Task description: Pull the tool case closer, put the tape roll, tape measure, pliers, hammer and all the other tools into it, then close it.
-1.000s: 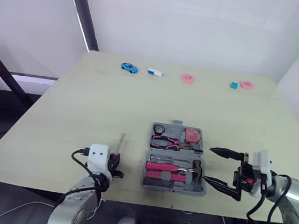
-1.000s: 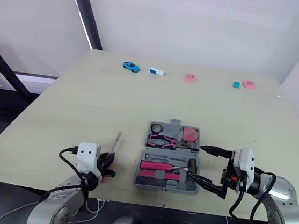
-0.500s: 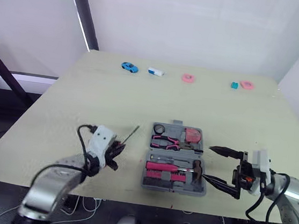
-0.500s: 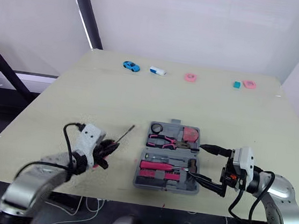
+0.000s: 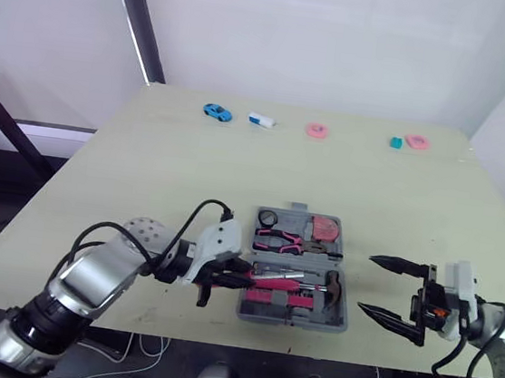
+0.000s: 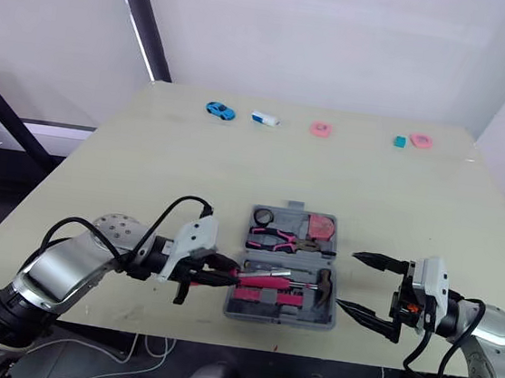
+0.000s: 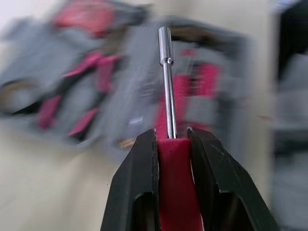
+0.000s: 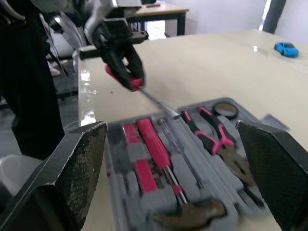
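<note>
Head view: open grey plastic tool case (image 5: 292, 319) sits lower centre of frame on the pale yellow bench (image 5: 163, 170), near the bottom edge. Pink-handled pliers (image 5: 279, 239) lie in its upper half and a dark-headed hammer (image 5: 333, 288) in its lower right. The left gripper (image 5: 228, 279) comes in at the case's left edge, clamped on a pink-handled screwdriver with a steel shaft (image 5: 281, 273). The shaft reaches over the lower half; contact with the case can't be told. The right gripper (image 5: 366, 282) is at lower right, spread wide, just beside the case and apart from it.

Left wrist view: both fingers (image 7: 139, 192) pinch the pink handle, and the shaft points out over the blurred case.

Right wrist view: own fingers (image 8: 79, 168) are wide apart with the case ahead between them. The left gripper holds the screwdriver beyond it, shaft tip over the case.
</note>
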